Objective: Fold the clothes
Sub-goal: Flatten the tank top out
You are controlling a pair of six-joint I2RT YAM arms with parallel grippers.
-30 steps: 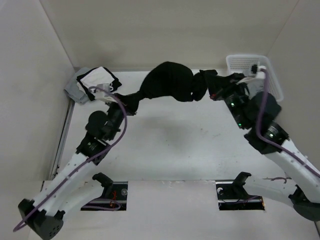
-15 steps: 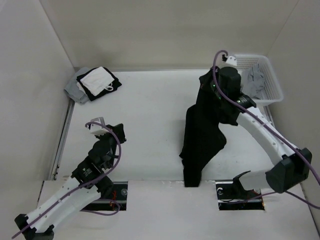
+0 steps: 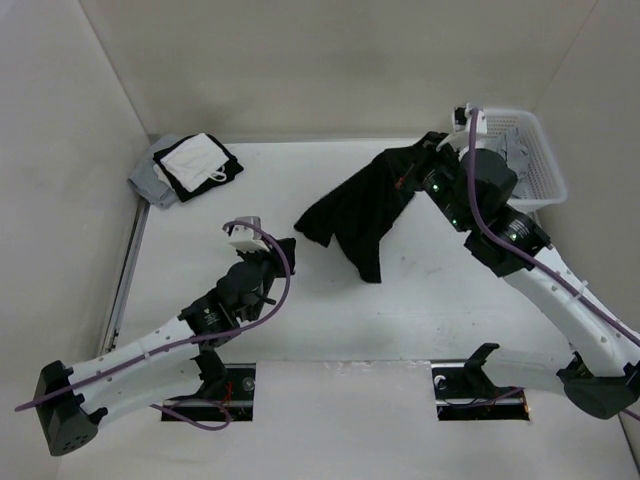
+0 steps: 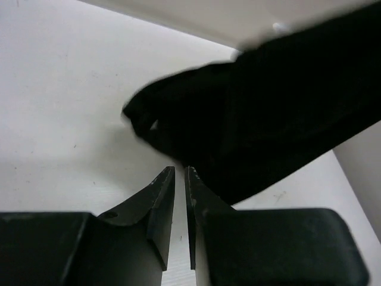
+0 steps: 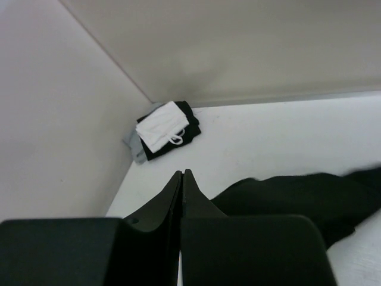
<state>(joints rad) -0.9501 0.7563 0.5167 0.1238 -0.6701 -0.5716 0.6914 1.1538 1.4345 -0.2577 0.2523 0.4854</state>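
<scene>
We see the black garment of thin soft fabric (image 3: 358, 208), stretched a second ago between both arms along the far edge and then hanging long toward the near edge of the tabletop (image 3: 420, 300), now drawn up into a shorter slanting drape from the right gripper (image 3: 427, 168) toward the middle. The left gripper (image 3: 286, 249), which had let go and drawn back, has come forward to just beside the garment's lower left end.
</scene>
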